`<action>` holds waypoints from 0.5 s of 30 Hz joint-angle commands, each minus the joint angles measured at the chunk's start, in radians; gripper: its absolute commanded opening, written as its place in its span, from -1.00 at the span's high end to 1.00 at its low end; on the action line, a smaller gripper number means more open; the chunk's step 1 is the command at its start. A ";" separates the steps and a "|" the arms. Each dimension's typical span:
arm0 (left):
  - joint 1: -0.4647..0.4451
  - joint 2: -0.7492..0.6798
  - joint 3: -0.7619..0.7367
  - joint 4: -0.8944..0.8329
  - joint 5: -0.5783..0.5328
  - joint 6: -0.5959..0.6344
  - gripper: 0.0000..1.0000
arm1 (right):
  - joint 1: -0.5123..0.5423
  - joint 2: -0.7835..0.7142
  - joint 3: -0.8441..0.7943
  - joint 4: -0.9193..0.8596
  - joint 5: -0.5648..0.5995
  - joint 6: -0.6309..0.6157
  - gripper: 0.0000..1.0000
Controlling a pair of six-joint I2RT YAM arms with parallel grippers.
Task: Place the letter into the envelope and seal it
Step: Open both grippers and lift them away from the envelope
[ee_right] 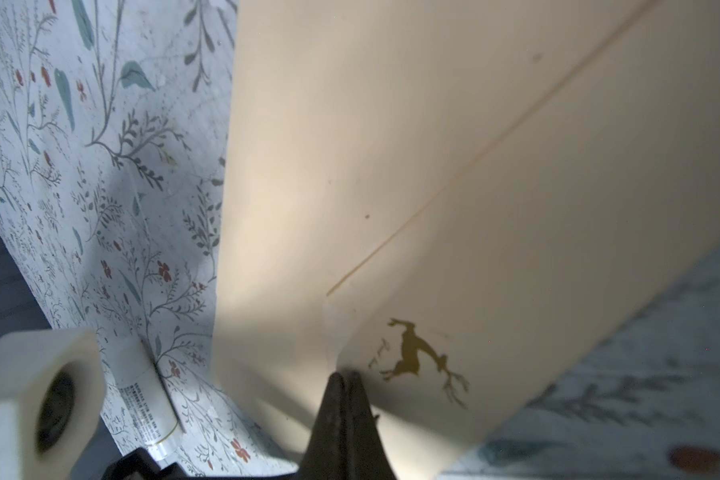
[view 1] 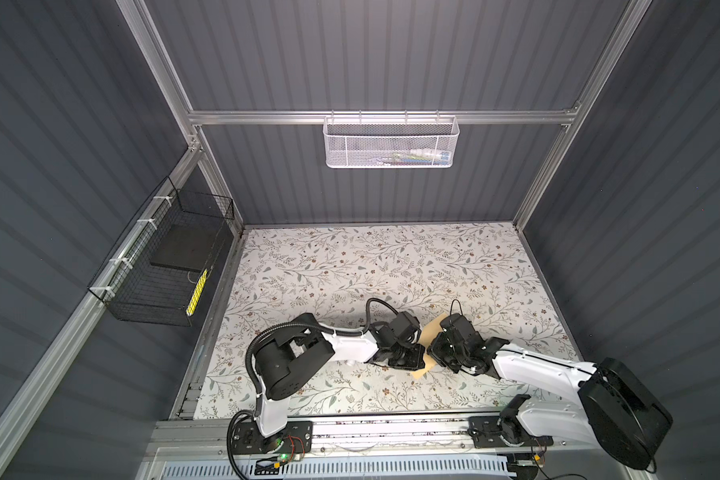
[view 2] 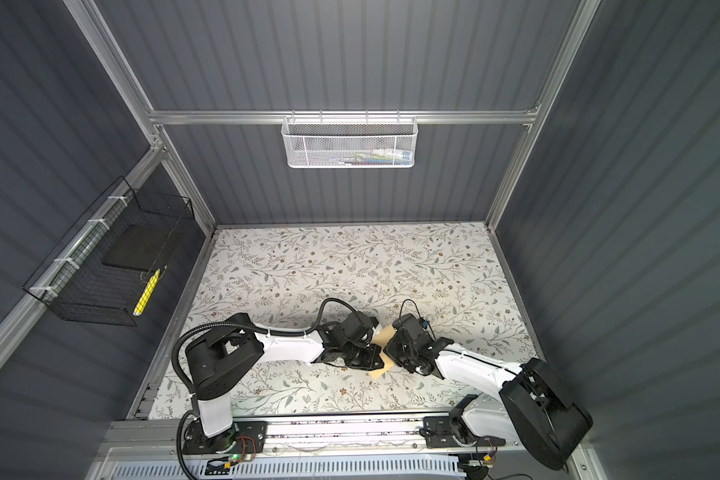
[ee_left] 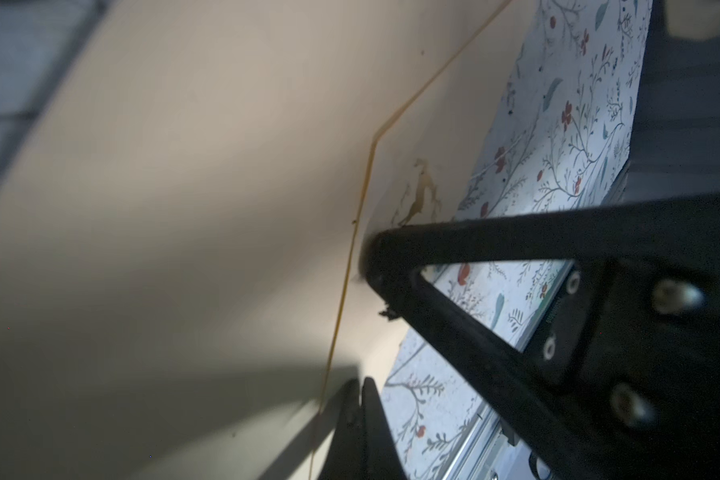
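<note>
The tan envelope (view 1: 429, 332) lies on the floral table between both arms, mostly covered by them in both top views (view 2: 385, 332). Its flap is folded over the body; the flap edge shows as a thin gold line (ee_right: 474, 166), with a gold deer mark (ee_right: 416, 357) beside it. My right gripper (ee_right: 344, 376) is shut, its tips touching the envelope next to the deer mark. My left gripper (ee_left: 360, 382) is shut too, its tips at the envelope's (ee_left: 184, 208) edge with nothing between them. The letter is hidden in every view.
A small white tube (ee_right: 146, 399) lies on the table beside the envelope. The white camera housing of my left wrist sits close to the right wrist camera. A white mesh basket (view 1: 391, 141) hangs on the back wall, a black wire basket (view 1: 163, 266) on the left wall.
</note>
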 commanded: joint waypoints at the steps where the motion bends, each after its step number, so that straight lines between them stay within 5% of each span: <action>1: 0.016 -0.030 -0.001 -0.107 -0.082 0.034 0.70 | -0.112 -0.087 0.030 -0.045 -0.022 -0.067 0.91; 3: 0.033 -0.120 0.028 -0.138 -0.091 0.026 0.23 | -0.186 -0.179 0.068 -0.090 -0.052 -0.139 0.78; 6: 0.056 -0.270 0.126 -0.257 -0.151 0.053 -0.21 | -0.293 -0.287 0.169 -0.206 -0.075 -0.255 0.41; 10: 0.143 -0.398 0.269 -0.526 -0.220 0.102 -0.32 | -0.430 -0.352 0.318 -0.349 -0.165 -0.372 -0.11; 15: 0.240 -0.464 0.355 -0.877 -0.353 0.307 -0.63 | -0.445 -0.416 0.383 -0.308 -0.358 -0.447 -0.84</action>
